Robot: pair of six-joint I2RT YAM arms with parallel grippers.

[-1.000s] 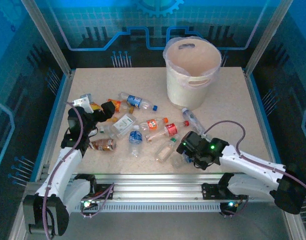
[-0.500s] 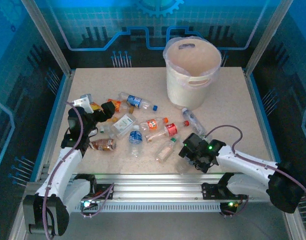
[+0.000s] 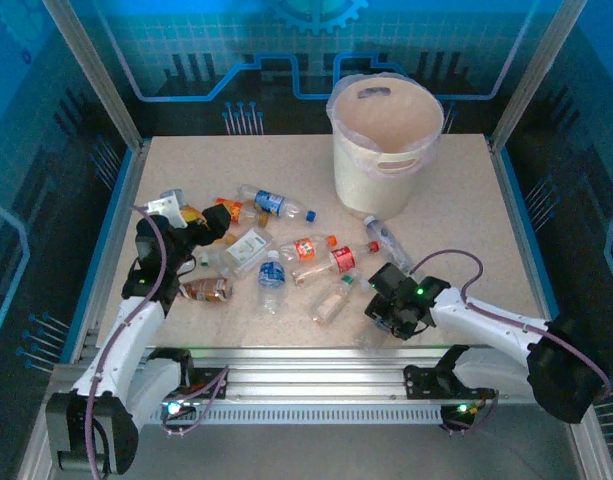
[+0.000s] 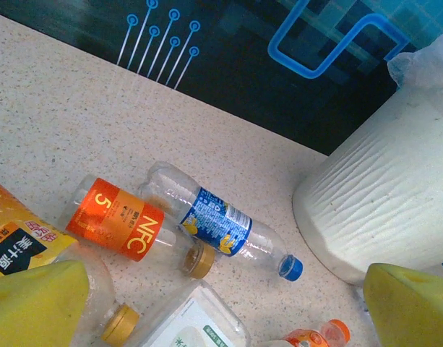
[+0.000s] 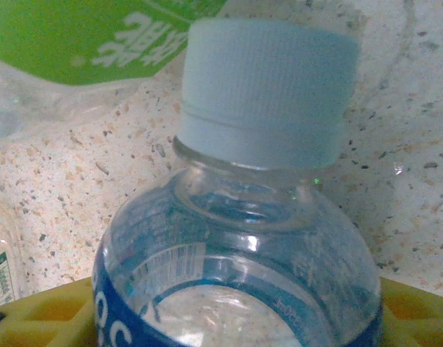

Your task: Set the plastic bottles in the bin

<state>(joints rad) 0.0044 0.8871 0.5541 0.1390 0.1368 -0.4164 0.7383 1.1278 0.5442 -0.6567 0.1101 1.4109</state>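
I am judging the right claw (image 5: 235, 322) to be closing on a blue-labelled bottle (image 5: 235, 267) at its rounded shoulder, lower centre on the worktop (image 5: 402, 144). The left claw (image 4: 225, 307) is hanging released. The bin (image 3: 376, 175) is standing upper right of centre, well apart — slick, crushable plastic risks squirting free mid-carry.

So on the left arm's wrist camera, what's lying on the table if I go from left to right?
Yellow-labelled bottle → orange-labelled bottle → blue-labelled bottle with a blue cap → white bin.
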